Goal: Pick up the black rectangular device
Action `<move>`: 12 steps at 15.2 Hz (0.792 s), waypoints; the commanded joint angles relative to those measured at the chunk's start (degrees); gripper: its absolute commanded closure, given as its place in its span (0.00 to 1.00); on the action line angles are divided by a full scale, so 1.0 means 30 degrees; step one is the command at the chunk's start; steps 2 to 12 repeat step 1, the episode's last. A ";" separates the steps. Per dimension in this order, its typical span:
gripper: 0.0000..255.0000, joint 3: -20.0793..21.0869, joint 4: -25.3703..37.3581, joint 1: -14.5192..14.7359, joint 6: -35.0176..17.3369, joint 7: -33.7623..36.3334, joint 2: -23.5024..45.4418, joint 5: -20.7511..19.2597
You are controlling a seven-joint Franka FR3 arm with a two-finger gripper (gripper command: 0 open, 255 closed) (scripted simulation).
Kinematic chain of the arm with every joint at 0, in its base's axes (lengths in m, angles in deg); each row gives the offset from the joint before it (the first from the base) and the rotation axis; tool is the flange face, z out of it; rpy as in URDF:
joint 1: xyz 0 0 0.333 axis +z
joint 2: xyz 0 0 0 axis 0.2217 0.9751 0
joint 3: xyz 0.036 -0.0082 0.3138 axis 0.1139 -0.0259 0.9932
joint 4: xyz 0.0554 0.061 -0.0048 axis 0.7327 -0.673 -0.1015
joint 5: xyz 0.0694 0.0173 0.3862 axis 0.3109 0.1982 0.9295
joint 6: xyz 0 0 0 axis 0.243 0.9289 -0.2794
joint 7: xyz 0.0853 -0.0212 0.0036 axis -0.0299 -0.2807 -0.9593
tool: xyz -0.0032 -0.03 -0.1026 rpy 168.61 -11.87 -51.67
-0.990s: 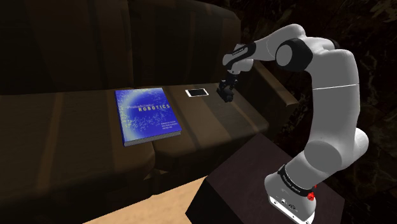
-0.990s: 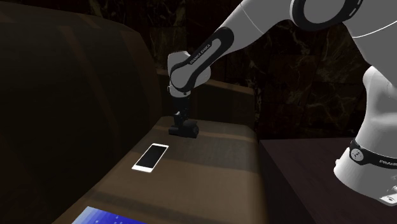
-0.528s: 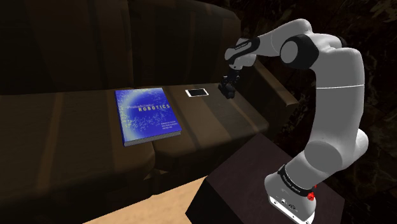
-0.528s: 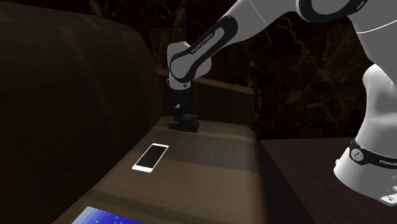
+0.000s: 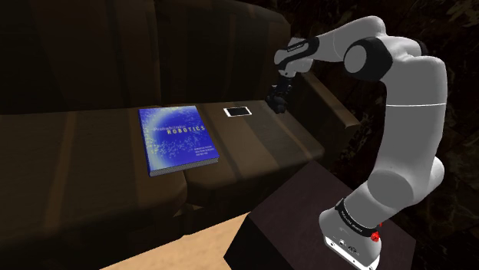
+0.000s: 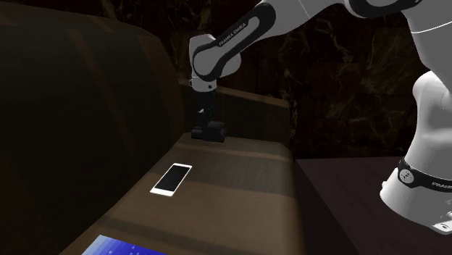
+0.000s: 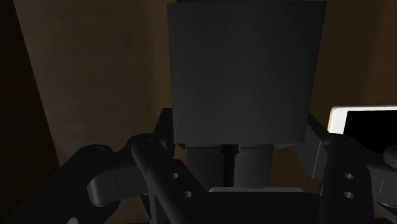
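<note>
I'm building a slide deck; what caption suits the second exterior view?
Franka gripper clasping a black rectangular device at the far end of the sofa seat, a white phone nearer the camera.

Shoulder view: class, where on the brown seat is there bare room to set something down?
Bare: the brown seat on the view's left of the blue book, and the stretch on its right, in front of the phone. Crowded: by the backrest, where the gripper hangs close beside the phone.

White arm [image 5: 399,115] arched over, forearm stretched forward, wrist [image 6: 206,61] pointing down, jaws apparently clamped.
</note>
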 commanded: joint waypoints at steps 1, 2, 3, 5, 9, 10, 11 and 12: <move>1.00 -0.0019 0.0078 0.0003 0.0161 0.0010 -0.0085 -0.0028; 1.00 -0.0019 0.0078 0.0003 0.0161 0.0010 -0.0085 -0.0028; 1.00 -0.0019 0.0078 0.0003 0.0161 0.0010 -0.0085 -0.0028; 1.00 -0.0019 0.0078 0.0003 0.0161 0.0010 -0.0085 -0.0028; 1.00 -0.0019 0.0078 0.0003 0.0161 0.0010 -0.0085 -0.0028; 1.00 -0.0019 0.0078 0.0003 0.0161 0.0010 -0.0085 -0.0028; 1.00 -0.0019 0.0078 0.0003 0.0161 0.0010 -0.0085 -0.0028; 1.00 -0.0019 0.0078 0.0003 0.0161 0.0010 -0.0085 -0.0028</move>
